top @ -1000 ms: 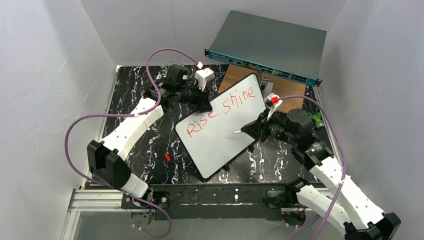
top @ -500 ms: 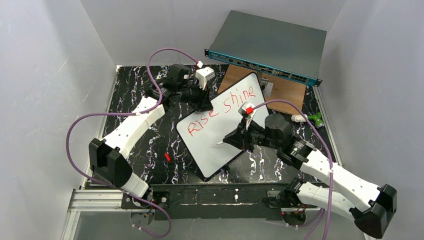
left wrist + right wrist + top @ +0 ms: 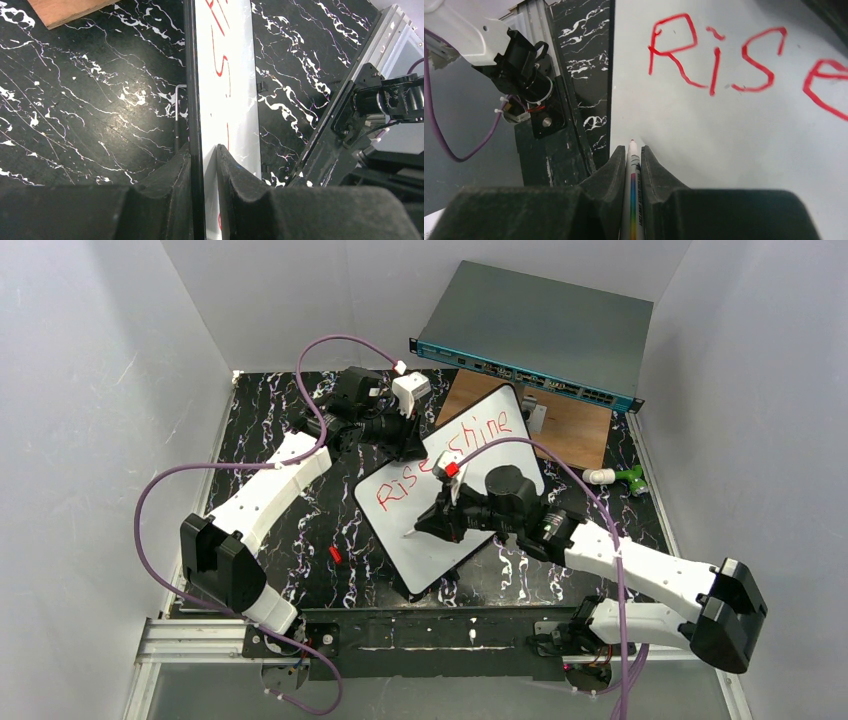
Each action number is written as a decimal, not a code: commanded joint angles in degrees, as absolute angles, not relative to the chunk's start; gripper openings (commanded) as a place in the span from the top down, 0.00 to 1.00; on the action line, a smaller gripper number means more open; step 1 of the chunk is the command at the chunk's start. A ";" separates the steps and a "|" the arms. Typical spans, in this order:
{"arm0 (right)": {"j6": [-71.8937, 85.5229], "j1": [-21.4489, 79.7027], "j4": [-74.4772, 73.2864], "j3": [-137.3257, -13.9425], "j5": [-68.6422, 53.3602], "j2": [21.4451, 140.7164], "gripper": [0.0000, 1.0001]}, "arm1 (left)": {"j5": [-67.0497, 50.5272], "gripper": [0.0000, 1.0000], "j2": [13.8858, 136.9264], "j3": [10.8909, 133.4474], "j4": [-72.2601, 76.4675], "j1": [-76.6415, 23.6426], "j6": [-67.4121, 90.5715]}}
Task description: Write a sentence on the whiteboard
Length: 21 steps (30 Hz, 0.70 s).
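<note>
The whiteboard (image 3: 395, 540) lies tilted on the black marbled table, with the sentence (image 3: 400, 487) reading "Rise shine" in red on one line. My left gripper (image 3: 405, 445) is shut on the board's upper left edge. In the left wrist view its jaws (image 3: 202, 150) clamp the board (image 3: 225, 50) edge-on. My right gripper (image 3: 432, 525) is shut on a white marker (image 3: 632, 180) with a rainbow stripe. The red tip points at bare board just below and left of "Rise" (image 3: 716, 60), near the board's left edge. I cannot tell whether the tip touches.
A grey metal box with a teal front (image 3: 540, 335) stands at the back on a wooden board (image 3: 575, 430). A small red cap (image 3: 334, 554) lies left of the whiteboard. A green and white object (image 3: 620, 477) lies at the right. A bent metal wire shows behind the board.
My right arm has swung left across the whiteboard with the marker, from the board's right edge to below "Rise". The left gripper and the writing are unchanged.
</note>
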<state>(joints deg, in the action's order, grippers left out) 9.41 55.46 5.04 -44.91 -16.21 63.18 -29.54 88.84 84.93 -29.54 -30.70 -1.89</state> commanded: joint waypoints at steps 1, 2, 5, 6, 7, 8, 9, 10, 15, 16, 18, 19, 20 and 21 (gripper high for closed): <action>6.52 57.06 11.61 -49.54 -15.91 64.91 0.99 | -30.07 1.00 88.88 85.48 -31.71 -31.62 -3.80; 6.32 57.27 11.82 -49.87 -15.93 65.33 0.99 | -30.07 1.00 88.72 85.30 -31.70 -31.64 -3.91; 5.95 57.57 12.23 -50.71 -15.92 66.14 0.99 | -29.91 1.00 88.35 84.79 -31.79 -31.64 -4.15; 5.83 57.57 12.45 -50.98 -15.84 66.45 0.99 | -29.87 1.00 88.19 84.69 -31.77 -31.65 -4.20; 5.83 57.68 12.71 -51.16 -15.72 66.68 0.99 | -29.85 1.00 88.11 84.57 -31.79 -31.64 -4.24; 5.83 57.66 12.86 -51.37 -15.24 66.85 0.99 | -29.88 1.00 88.12 84.48 -31.70 -31.64 -4.27; 5.85 57.66 13.04 -51.51 -14.68 67.07 0.99 | -29.88 1.00 88.10 84.42 -31.73 -31.64 -4.30; 5.81 57.66 13.23 -51.66 -13.96 67.25 0.99 | -29.86 1.00 87.99 84.44 -31.72 -31.64 -4.34; 4.99 57.66 12.51 -52.05 -11.62 68.49 0.99 | -29.85 1.00 87.91 84.32 -31.49 -31.65 -4.41; 4.93 57.73 12.41 -52.07 -11.28 68.61 0.99 | -29.92 1.00 87.91 84.28 -31.47 -31.64 -4.40; 4.92 57.66 12.40 -52.12 -10.82 68.93 0.99 | -29.96 1.00 87.83 84.09 -31.38 -31.64 -4.45; 4.94 57.67 12.33 -52.10 -10.60 69.17 0.99 | -29.93 1.00 87.81 83.99 -31.30 -31.64 -4.38; 4.92 57.66 12.12 -52.15 -10.41 69.36 0.99 | -29.89 1.00 87.87 83.95 -31.24 -31.64 -4.39; 4.92 57.66 11.86 -52.20 -10.29 69.61 0.99 | -29.92 1.00 87.81 83.96 -31.21 -31.64 -4.46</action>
